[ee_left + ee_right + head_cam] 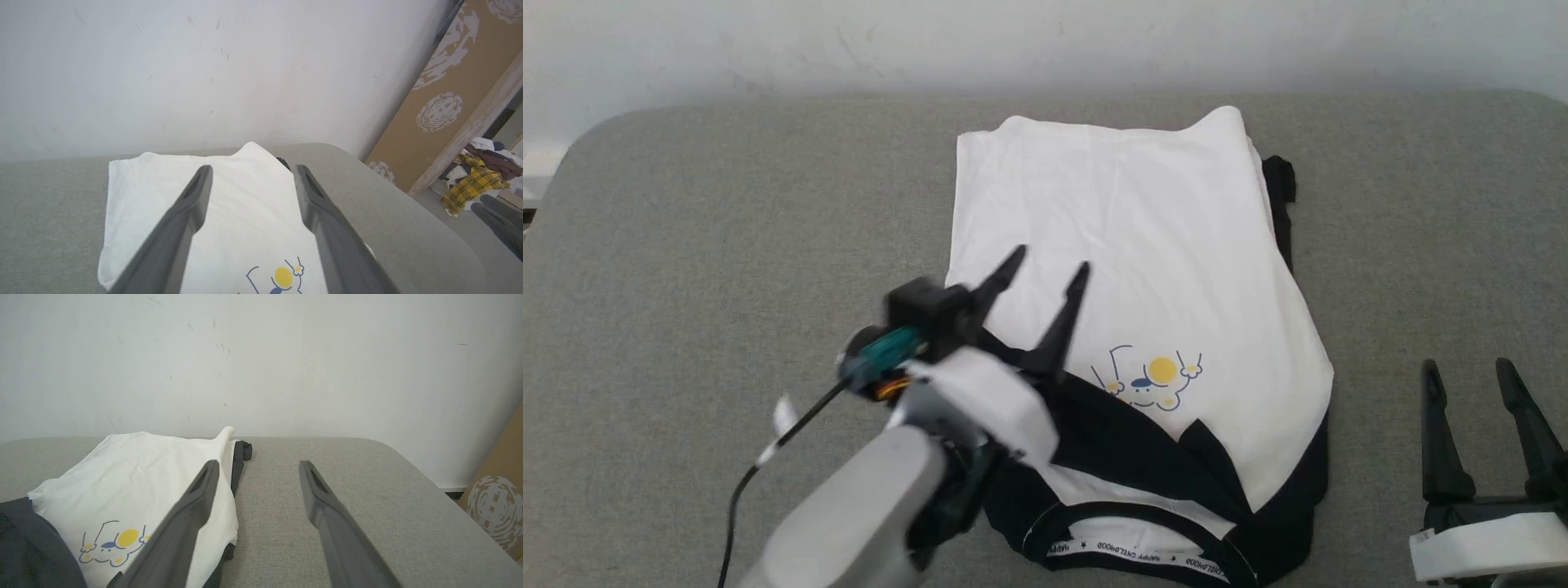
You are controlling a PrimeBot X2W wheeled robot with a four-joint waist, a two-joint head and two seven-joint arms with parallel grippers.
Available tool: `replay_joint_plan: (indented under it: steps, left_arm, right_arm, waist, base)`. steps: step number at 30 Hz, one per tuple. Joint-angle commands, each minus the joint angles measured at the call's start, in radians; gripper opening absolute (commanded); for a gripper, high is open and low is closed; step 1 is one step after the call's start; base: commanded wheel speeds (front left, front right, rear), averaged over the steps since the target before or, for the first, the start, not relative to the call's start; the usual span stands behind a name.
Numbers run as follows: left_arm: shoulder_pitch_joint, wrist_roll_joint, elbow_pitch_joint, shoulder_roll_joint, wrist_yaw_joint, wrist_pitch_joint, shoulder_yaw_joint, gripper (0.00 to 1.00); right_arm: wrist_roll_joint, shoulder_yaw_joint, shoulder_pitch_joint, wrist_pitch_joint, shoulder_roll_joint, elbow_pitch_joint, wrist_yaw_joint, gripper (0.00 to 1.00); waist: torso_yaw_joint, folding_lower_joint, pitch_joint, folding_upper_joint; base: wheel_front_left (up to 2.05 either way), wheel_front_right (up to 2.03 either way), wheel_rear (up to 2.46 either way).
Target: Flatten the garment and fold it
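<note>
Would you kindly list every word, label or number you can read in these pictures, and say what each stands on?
"HAPPY CHILDHOOD": repeated between stars along the white neck band of the garment, upside down in the head view.
Chest print: a yellow-and-blue cartoon, with no letters I can make out.
White tag on the black cable: blurred, nothing readable.

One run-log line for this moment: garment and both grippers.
garment: partly folded on grey surface | left gripper: open, over garment, empty | right gripper: open, beside garment, empty
</note>
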Motion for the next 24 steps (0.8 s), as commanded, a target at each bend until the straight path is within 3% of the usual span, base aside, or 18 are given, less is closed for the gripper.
replay_joint_plan:
  steps: [1,5,9,13,19,24]
  left_arm:
    - [0.047,0.002,-0.028,0.029,0.006,-0.045,0.023,1.00]
    - [0.157,0.016,-0.106,0.118,0.027,-0.169,0.125,1.00]
    - [0.294,0.098,-0.220,0.158,0.088,-0.191,0.269,1.00]
    - [0.455,0.227,-0.351,0.131,0.110,-0.192,0.417,1.00]
    - [0.625,0.365,-0.386,0.081,0.065,-0.192,0.543,1.00]
    - [0.683,0.401,-0.396,0.006,0.013,-0.192,0.625,1.00]
  right_arm:
    - [-0.007,-0.003,0.013,0.005,0.000,-0.007,-0.001,1.00]
    - [-0.009,-0.001,0.021,0.012,0.000,-0.014,-0.001,1.00]
    - [-0.008,0.001,0.033,0.015,0.000,-0.022,-0.001,1.00]
    - [-0.004,0.000,0.042,0.013,0.000,-0.020,-0.001,1.00]
    - [0.011,-0.001,0.048,0.007,0.000,-0.007,-0.001,1.00]
    - [0.020,-0.012,0.040,0.001,0.000,0.002,-0.001,1.00]
  waist:
    - [0.004,0.0000,-0.006,-0.0001]
    - [0.004,0.0000,-0.015,-0.0001]
    - [0.004,0.0000,-0.023,-0.0001]
    - [0.007,0.0000,-0.024,-0.0001]
    - [0.019,0.0000,-0.022,-0.0001]
    - [0.033,0.0000,-0.010,-0.0001]
  base:
    - [0.00,0.00,0.00]
    - [0.00,0.00,0.00]
    - [0.00,0.00,0.00]
    - [0.00,0.00,0.00]
    - [0.00,0.00,0.00]
    - [0.00,0.00,0.00]
